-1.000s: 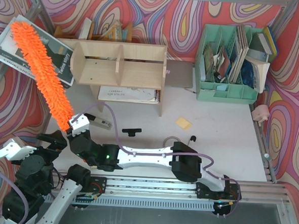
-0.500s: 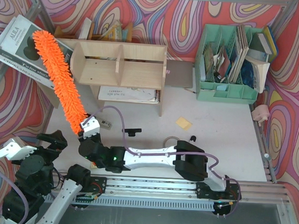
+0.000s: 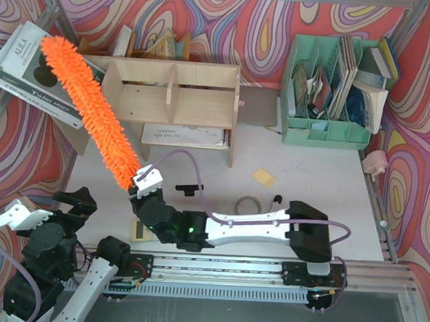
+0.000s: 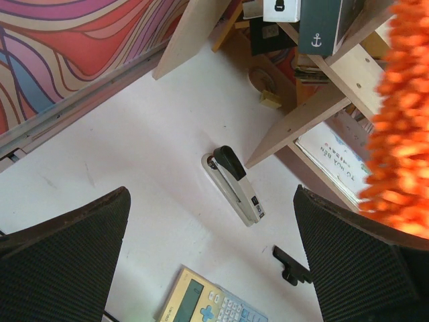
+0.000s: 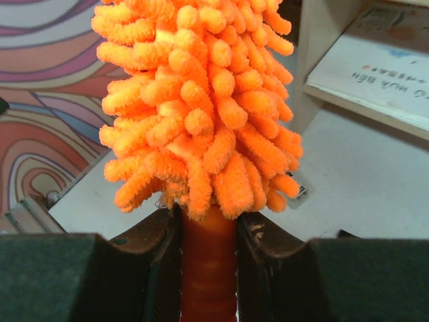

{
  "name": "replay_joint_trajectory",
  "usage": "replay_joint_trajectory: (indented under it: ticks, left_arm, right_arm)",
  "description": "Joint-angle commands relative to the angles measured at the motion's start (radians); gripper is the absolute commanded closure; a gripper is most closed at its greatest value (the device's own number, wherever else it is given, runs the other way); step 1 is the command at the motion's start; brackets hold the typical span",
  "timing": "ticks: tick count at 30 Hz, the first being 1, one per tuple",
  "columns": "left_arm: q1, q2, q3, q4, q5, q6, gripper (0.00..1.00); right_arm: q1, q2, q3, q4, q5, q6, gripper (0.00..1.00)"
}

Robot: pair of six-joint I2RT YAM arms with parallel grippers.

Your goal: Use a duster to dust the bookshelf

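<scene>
The bright-orange fluffy duster [image 3: 90, 109] slants from the magazine at the far left down to my right gripper [image 3: 145, 179], which is shut on its orange handle [image 5: 208, 268]. Its fluffy head [image 5: 201, 100] fills the right wrist view. The light plywood bookshelf [image 3: 172, 93] stands at the back, and the duster runs along just left of its left end panel; I cannot tell whether they touch. My left gripper [image 3: 75, 202] hangs open at the near left with nothing between its fingers [image 4: 67, 248]. The left wrist view shows the shelf's panels [image 4: 315, 107] and the duster [image 4: 395, 134].
A stapler [image 4: 234, 184], a yellow calculator [image 4: 208, 302] and a black clip [image 3: 190, 189] lie on the white table before the shelf. A notebook [image 3: 184, 136] lies under the shelf. The mint-green file organizer [image 3: 329, 88] stands back right. A magazine [image 3: 30, 77] leans far left. A yellow note [image 3: 265, 177] lies mid-table.
My right gripper has moved right along the near table with the duster, whose head has tilted more towards the magazine at the far left. The left arm has not moved.
</scene>
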State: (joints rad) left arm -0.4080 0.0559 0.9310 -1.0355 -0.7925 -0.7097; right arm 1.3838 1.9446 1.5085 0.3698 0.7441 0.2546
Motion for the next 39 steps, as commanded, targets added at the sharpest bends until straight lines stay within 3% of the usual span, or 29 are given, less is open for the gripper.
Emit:
replay_joint_trajectory:
  ticks: [1,8,21,39]
  left_arm:
    - [-0.006,-0.020,-0.014,0.015,0.002,0.010,0.02]
    - [-0.005,-0.021,-0.014,0.015,0.005,0.009,0.02]
    - [-0.006,-0.013,-0.014,0.015,0.012,0.011,0.02]
    - [-0.046,-0.024,-0.009,0.011,0.015,0.009,0.02]
  right_arm:
    - [0.003,-0.141,-0.059,0.009,0.065,0.073,1.00]
    - [0.017,-0.266,-0.171,-0.167,0.085,0.298,1.00]
    - [0.087,-0.269,-0.103,-0.548,0.083,0.713,1.00]
    - [0.103,-0.197,-0.088,-0.423,0.007,0.636,1.00]
